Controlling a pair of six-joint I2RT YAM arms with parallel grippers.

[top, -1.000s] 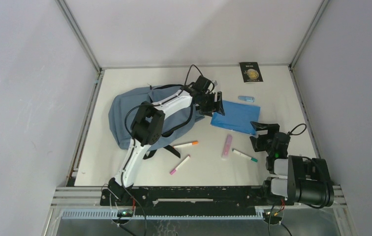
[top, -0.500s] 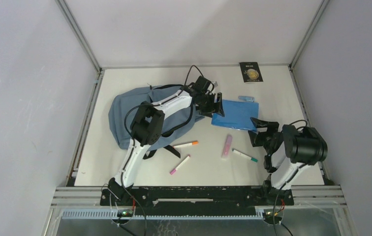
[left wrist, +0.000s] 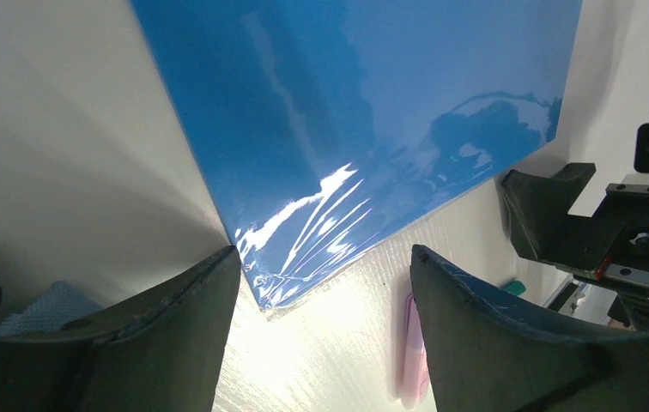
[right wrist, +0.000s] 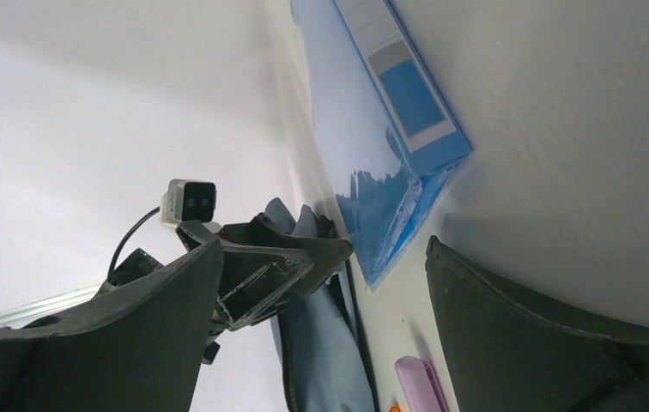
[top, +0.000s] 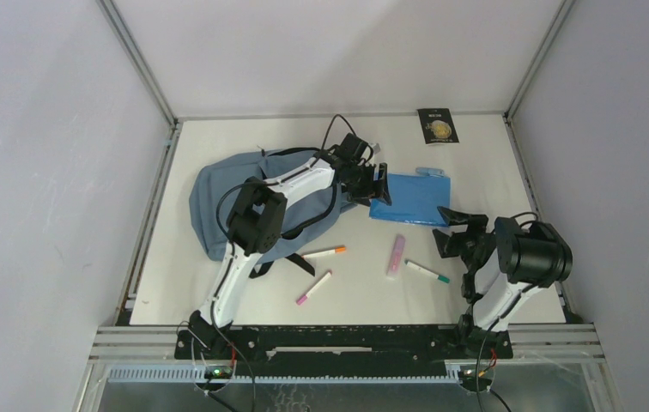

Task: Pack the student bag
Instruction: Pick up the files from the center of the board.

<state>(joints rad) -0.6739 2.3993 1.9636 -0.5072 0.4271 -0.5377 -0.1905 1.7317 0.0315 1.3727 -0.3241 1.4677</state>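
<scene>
— How are the jaws held?
— Both pairs are spread, and nothing is clamped. The left gripper [left wrist: 325, 270] is set over a corner of the glossy, flat folder [left wrist: 373, 112]. The right gripper [right wrist: 325, 257] is held near the opposite edge.
— And the bag [top: 218, 202]?
— Soft grey-blue fabric, slumped left of the folder (black straps showing). It is partly covered by the left arm [top: 244, 249]. A pink case [top: 397, 254] and pens [top: 324, 252] are scattered nearer.

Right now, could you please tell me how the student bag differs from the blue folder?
The student bag is soft, rumpled, dusty blue-grey fabric; the blue folder is flat, glossy and bright blue. The student bag is clearly larger than the blue folder. Both lie on the white table.
</scene>
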